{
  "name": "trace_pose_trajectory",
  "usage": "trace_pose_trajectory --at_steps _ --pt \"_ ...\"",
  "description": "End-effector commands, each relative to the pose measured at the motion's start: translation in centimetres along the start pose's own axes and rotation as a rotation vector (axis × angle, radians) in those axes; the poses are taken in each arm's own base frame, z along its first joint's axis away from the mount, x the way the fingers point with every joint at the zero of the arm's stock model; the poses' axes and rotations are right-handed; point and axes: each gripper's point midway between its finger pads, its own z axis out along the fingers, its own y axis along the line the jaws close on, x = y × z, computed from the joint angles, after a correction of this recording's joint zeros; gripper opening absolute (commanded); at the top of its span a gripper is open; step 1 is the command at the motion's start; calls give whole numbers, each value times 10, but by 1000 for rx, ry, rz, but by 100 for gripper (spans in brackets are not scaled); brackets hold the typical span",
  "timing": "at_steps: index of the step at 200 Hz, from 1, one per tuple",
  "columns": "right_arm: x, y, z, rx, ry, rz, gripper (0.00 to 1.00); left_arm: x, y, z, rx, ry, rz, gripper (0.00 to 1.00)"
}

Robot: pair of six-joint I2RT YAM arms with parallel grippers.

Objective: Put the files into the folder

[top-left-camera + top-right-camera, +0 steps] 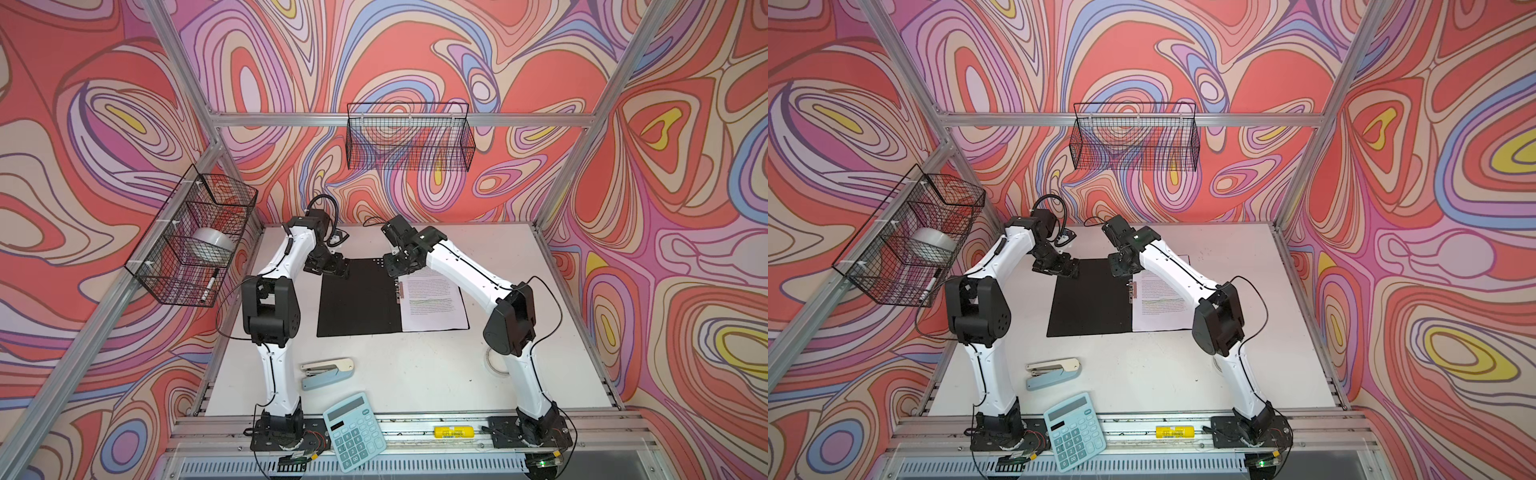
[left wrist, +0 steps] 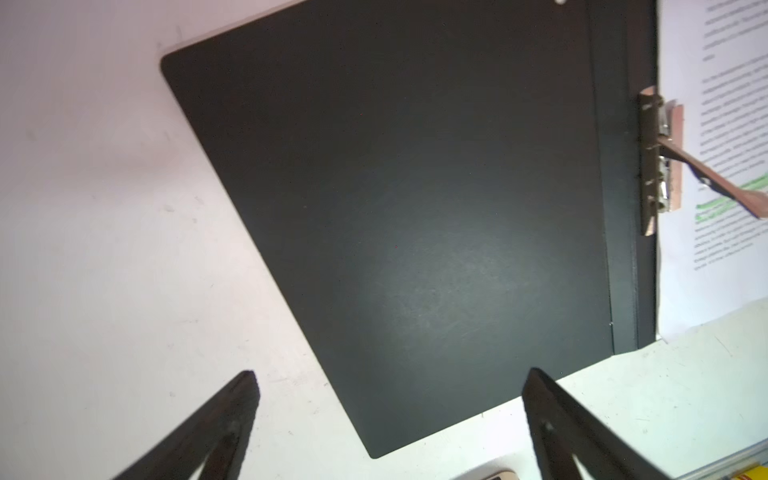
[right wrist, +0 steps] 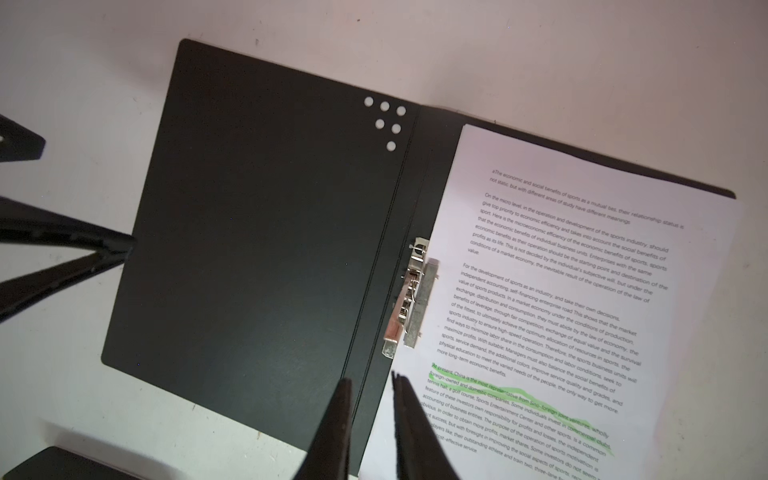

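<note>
The folder (image 1: 357, 299) (image 1: 1092, 299) lies open and flat on the table, black inside up. The files (image 1: 432, 303) (image 1: 1163, 303), white printed sheets with a green-highlighted line, rest on its right half. At the spine, the metal clip (image 3: 409, 299) (image 2: 652, 162) sits on the sheets' inner edge, and its lever sticks out over them. My left gripper (image 1: 332, 270) (image 2: 390, 374) hovers wide open over the folder's far left corner, empty. Over the far end of the spine my right gripper (image 1: 397, 270) (image 3: 370, 378) has its fingers a narrow gap apart, holding nothing.
A stapler (image 1: 328, 372) and a teal calculator (image 1: 353, 432) lie near the front, with a yellow object (image 1: 453, 432) on the front rail. A clear tape ring (image 1: 496, 361) lies by the right arm. Wire baskets hang on the left wall (image 1: 191, 237) and back wall (image 1: 409, 137).
</note>
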Motion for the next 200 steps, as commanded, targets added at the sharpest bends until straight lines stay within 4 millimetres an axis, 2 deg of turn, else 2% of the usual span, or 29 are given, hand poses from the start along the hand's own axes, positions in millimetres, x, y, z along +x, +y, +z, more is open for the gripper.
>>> trace_pose_trajectory --at_steps 1,33,55,104,140,200 --pt "8 -10 17 31 45 -13 20 14 -21 11 41 68 51 100" --pt "13 -12 27 20 78 -11 19 13 -36 28 38 92 89 100" --pt "12 -11 27 12 83 -17 19 14 -42 38 13 105 113 99" --pt "13 -9 24 0 90 -26 19 14 -51 45 13 97 120 99" --pt "19 -5 30 -23 118 -24 19 20 -49 59 -32 121 128 97" --pt "20 -3 39 -27 133 -27 18 24 -41 71 -67 139 131 95"
